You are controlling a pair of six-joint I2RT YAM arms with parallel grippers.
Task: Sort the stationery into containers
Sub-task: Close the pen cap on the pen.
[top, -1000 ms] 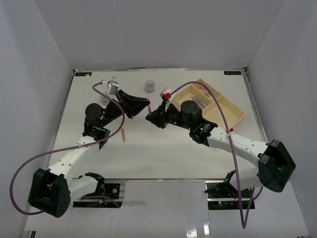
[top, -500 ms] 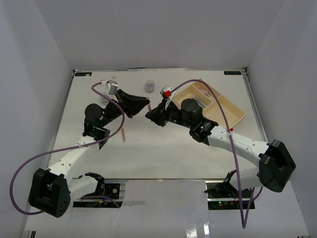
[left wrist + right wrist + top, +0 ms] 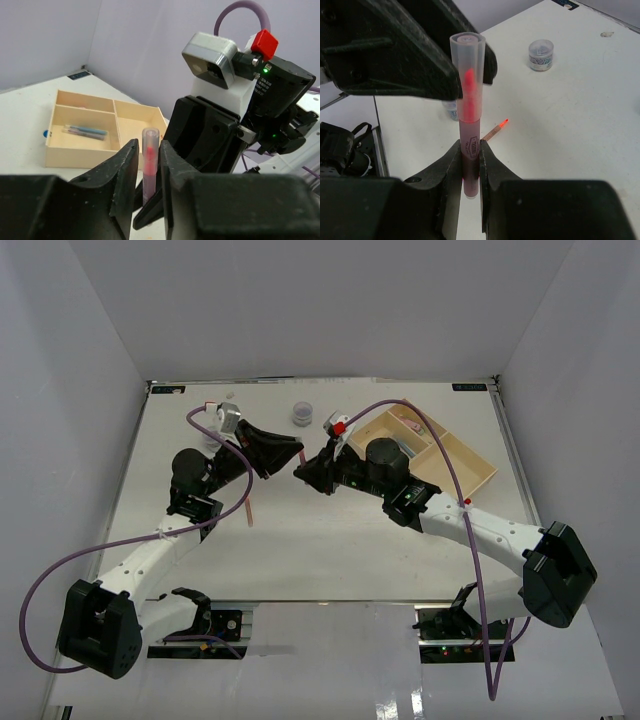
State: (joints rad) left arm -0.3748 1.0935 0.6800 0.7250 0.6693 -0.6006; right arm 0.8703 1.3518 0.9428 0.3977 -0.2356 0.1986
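Observation:
A pink pen (image 3: 299,458) with a clear cap hangs above the table's middle, between both grippers. My right gripper (image 3: 301,474) is shut on its barrel (image 3: 469,150). My left gripper (image 3: 296,451) stands around the capped end (image 3: 150,160), its jaws slightly apart with a thin gap beside the pen. The beige three-part tray (image 3: 475,462) lies at the far right and also shows in the left wrist view (image 3: 75,152). It holds blue and purple pens (image 3: 85,131) and a pink piece (image 3: 410,423).
A pink pencil (image 3: 248,502) lies on the table left of centre, also in the right wrist view (image 3: 495,129). A round grey tub (image 3: 302,414) stands at the back centre, another (image 3: 451,111) sits under the left arm. The two arms cross the table's middle.
The right gripper has edged slightly toward the far left. The pen stays between both grippers. The left arm has barely moved.

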